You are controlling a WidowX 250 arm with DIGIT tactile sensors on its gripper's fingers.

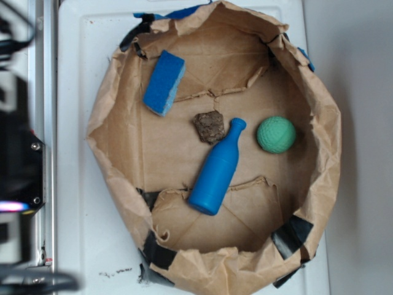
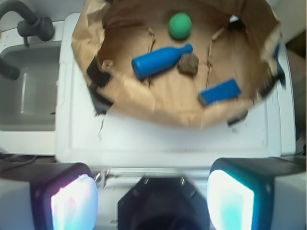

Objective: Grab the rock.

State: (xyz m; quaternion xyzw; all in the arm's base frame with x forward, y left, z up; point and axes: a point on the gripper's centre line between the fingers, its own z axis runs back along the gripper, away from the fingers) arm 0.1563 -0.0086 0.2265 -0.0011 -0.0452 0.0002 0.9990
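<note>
The rock (image 1: 209, 126) is a small rough brown-grey lump lying in the middle of a brown paper bowl (image 1: 107, 123), touching the neck of a blue bottle (image 1: 217, 169) that lies on its side. In the wrist view the rock (image 2: 188, 64) sits far ahead, just right of the blue bottle (image 2: 158, 61). My gripper (image 2: 152, 201) is open, its two glowing pads (image 2: 74, 203) wide apart at the bottom of the wrist view with nothing between them, well short of the paper bowl (image 2: 158, 108). In the exterior view the gripper is partly in frame at the far left edge.
A green dimpled ball (image 1: 276, 134) lies right of the rock. A blue sponge block (image 1: 164, 82) leans near the bowl's upper left wall. The bowl rests on a white surface (image 1: 77, 74). A sink with a dark tap (image 2: 29, 21) lies left in the wrist view.
</note>
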